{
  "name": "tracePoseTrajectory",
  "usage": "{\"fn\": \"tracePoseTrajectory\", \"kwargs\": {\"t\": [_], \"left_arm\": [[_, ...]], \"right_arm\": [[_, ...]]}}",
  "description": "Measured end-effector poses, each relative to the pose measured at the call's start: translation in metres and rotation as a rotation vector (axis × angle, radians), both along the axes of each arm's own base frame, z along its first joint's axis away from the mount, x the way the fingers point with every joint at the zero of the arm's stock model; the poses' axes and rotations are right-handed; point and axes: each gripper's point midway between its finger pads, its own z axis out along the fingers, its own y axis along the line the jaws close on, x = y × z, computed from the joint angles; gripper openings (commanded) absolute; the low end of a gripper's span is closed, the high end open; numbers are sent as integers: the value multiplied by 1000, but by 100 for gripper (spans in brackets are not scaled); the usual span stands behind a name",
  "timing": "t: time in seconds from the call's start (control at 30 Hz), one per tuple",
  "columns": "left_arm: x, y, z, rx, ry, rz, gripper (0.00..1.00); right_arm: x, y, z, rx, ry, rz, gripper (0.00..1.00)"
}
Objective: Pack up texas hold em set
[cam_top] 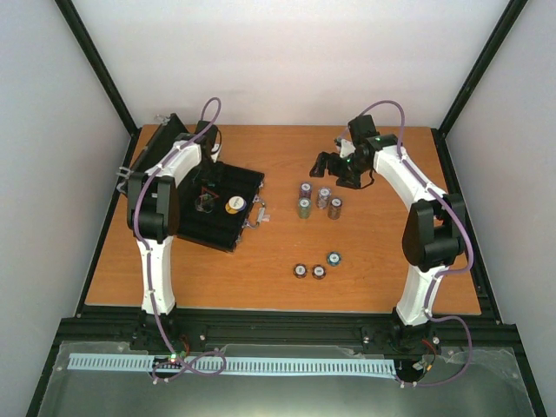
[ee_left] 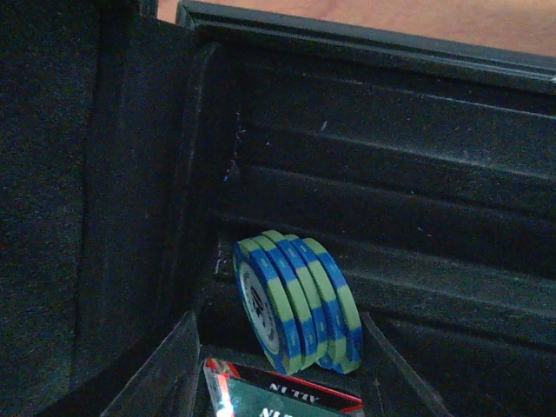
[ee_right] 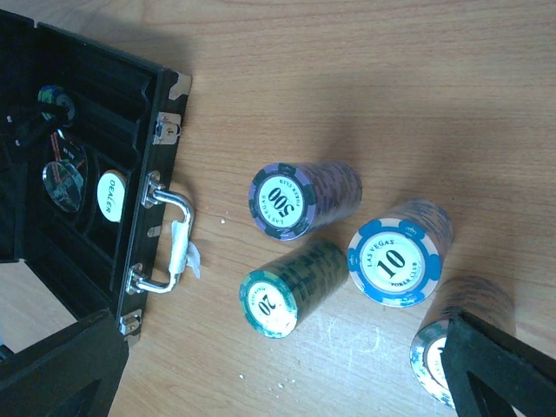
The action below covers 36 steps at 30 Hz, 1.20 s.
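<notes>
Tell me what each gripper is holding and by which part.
Nothing. The left gripper stands open over blue-green chips resting in the case; the right gripper hangs open near the chip stacks.

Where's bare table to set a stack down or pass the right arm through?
Bare table runs along the near edge, between the case and the three low chips, and again right of those chips. Crowded: four tall stacks sit bunched beside the right fingers, with only a narrow gap to the case handle.

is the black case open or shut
open: the case has its lid raised, and striped chips and a dealer disc show in its grooves
</notes>
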Motion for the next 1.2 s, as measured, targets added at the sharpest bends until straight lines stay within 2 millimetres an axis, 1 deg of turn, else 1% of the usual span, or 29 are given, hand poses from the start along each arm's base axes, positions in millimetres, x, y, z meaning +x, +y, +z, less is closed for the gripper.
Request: {"fn": "tracePoseTrajectory", "kwargs": {"t": [0.17, 0.37, 0.47, 0.63, 0.8, 0.93, 1.07, 1.13, 1.2], "left_arm": [[1, 5, 6, 25, -11, 8, 52], [1, 10, 8, 54, -16, 17, 52], [2, 16, 9, 86, -20, 28, 55], [0, 28, 10, 143, -14, 48, 56], [-1, 33, 11, 171, -17, 57, 56], [0, 33, 12, 169, -18, 60, 56], [2, 25, 14, 119, -29, 47, 56], [4, 18, 21, 77, -56, 38, 56], [5, 11, 34, 35, -87, 27, 56]], "right_arm": [[-1, 0, -1, 2, 2, 1, 100], [-5, -1, -4, 0, 13, 2, 100], [-7, -1, -6, -1, 18, 2, 100], [-9, -2, -7, -2, 22, 2, 100], [-9, -2, -6, -2, 21, 2, 100], [-10, -2, -5, -1, 19, 2, 100], [-10, -2, -4, 0, 13, 2, 100], [-10, -2, -2, 1, 8, 1, 100], [-10, -2, 0, 3, 3, 1, 100]]}}
